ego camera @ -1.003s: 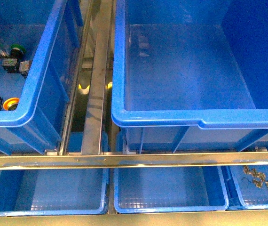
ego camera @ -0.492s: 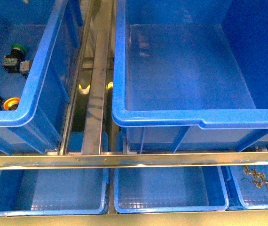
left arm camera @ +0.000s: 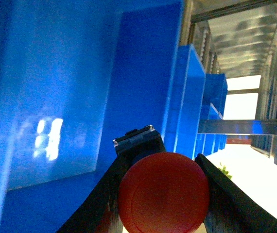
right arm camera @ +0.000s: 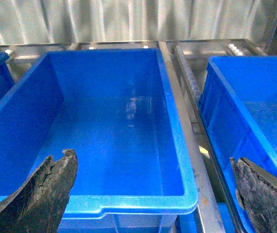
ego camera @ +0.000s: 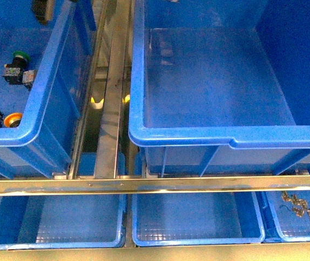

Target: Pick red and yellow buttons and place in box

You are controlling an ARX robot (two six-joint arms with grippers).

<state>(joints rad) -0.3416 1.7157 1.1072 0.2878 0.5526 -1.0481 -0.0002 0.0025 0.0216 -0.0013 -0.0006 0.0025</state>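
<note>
While the yellow button (ego camera: pixel 13 118) lies low in the left crate (ego camera: pixel 43 87), near its front corner, with the green-capped switch (ego camera: pixel 19 55) further back, my left hand (left arm camera: pixel 164 160) is clamped on the red button (left arm camera: pixel 164 194), its cap facing the wrist camera and a finger on either side. So I judge we're on the carry: the red one is lifted but not yet delivered. In the front view that hand is only a dark shape at the top edge over the left crate. It has to travel right, across the metal rail (ego camera: pixel 111 109), clear the thick rim, and let go over the box (ego camera: pixel 198 136), whose floor is bare. Over there my right hand (right arm camera: pixel 153 158) hangs above the box, fingers spread wide, nothing between them. Yellow comes after.
</note>
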